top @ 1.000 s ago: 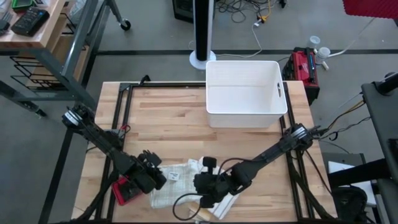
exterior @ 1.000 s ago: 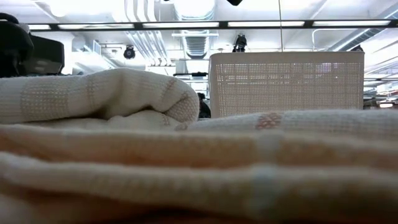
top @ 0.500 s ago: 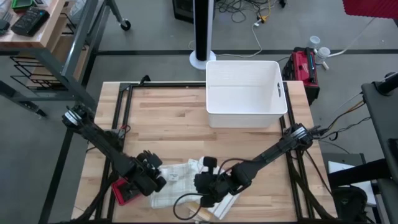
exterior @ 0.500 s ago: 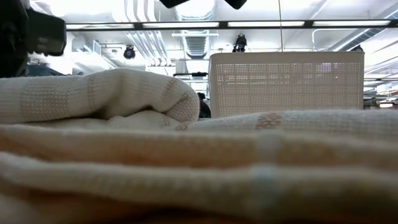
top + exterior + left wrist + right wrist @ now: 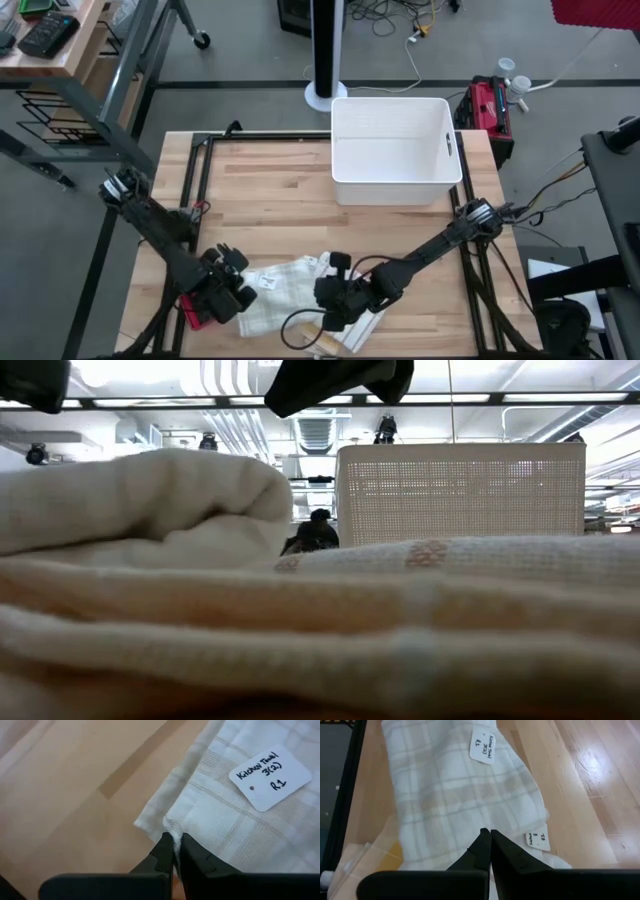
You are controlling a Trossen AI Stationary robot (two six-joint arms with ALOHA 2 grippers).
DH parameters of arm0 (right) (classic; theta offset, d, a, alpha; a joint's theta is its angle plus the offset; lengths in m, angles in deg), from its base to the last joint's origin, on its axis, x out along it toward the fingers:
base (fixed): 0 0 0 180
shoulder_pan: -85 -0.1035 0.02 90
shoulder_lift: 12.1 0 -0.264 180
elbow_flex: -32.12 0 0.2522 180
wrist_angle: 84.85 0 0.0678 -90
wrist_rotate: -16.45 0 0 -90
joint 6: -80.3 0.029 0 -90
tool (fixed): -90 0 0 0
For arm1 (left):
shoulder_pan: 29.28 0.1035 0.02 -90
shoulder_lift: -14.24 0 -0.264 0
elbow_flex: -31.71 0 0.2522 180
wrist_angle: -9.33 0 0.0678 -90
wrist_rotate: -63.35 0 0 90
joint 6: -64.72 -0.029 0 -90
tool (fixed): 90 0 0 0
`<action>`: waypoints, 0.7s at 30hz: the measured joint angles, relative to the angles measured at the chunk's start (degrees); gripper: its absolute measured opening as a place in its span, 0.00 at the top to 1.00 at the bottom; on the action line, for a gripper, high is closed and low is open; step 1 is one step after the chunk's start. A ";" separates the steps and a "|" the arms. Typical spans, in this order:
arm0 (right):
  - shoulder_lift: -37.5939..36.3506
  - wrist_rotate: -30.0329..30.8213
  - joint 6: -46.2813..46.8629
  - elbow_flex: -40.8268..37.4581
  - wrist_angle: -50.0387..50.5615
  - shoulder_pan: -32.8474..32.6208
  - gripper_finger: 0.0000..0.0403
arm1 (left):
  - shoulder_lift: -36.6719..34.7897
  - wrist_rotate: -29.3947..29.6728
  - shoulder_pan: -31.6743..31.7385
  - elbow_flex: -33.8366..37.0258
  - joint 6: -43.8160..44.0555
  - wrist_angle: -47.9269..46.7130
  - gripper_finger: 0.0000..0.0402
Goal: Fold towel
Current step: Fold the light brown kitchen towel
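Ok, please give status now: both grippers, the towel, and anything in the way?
Left gripper shut on towel corner. Right gripper shut on towel's other side. Towel rumpled at table's near edge, not yet folded. White bin stands apart, far side.

My white, faintly checked cloth towel (image 5: 285, 295) lies rumpled near the table's front edge, paper tags attached.

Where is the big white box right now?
In the high view the white bin sits at the table's far edge, right of centre, well beyond the towel both arms work on near the front edge.
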 joint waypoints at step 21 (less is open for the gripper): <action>1.09 -4.91 4.49 -7.65 -23.94 4.54 1.00 | 0.00 0.22 -4.12 -6.91 5.48 -5.21 0.98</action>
